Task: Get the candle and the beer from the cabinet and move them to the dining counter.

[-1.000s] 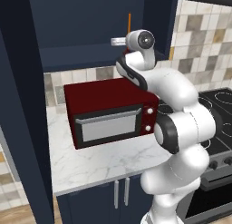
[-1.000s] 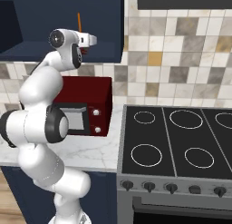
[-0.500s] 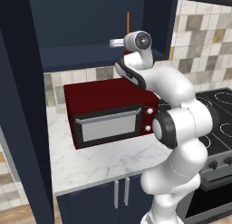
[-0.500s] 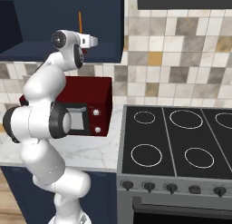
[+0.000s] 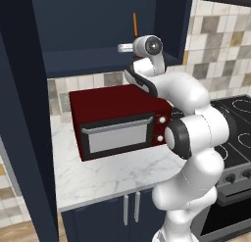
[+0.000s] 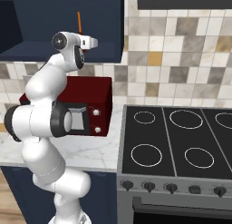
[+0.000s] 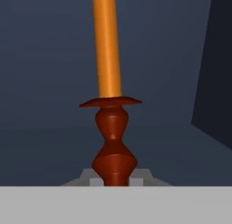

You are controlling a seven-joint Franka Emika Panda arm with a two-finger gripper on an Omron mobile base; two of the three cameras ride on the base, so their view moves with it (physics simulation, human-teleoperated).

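Observation:
The candle, a thin orange stick [image 7: 107, 46] on a dark red-brown flared holder [image 7: 113, 141], stands upright inside the open navy wall cabinet [image 5: 88, 20]. Its orange tip also shows above my hand, candle [image 5: 135, 24] in the left base view and candle [image 6: 79, 22] in the right base view. My gripper [image 7: 115, 180] reaches into the cabinet [image 6: 41, 19], and its two grey fingertips [image 7: 94, 180] press against either side of the holder's foot. The hand [image 5: 128, 48] sits at shelf height, hand [image 6: 92, 41]. The beer and the dining counter are out of view.
A red microwave [image 5: 117, 121] sits on the small marble worktop [image 5: 108, 175] right under the cabinet, below my arm. The cabinet's open door [image 5: 22, 113] stands along the left. A black stove [image 6: 181, 141] lies to the right.
The fingers have closed in on the candle holder's foot. The arm has hardly moved.

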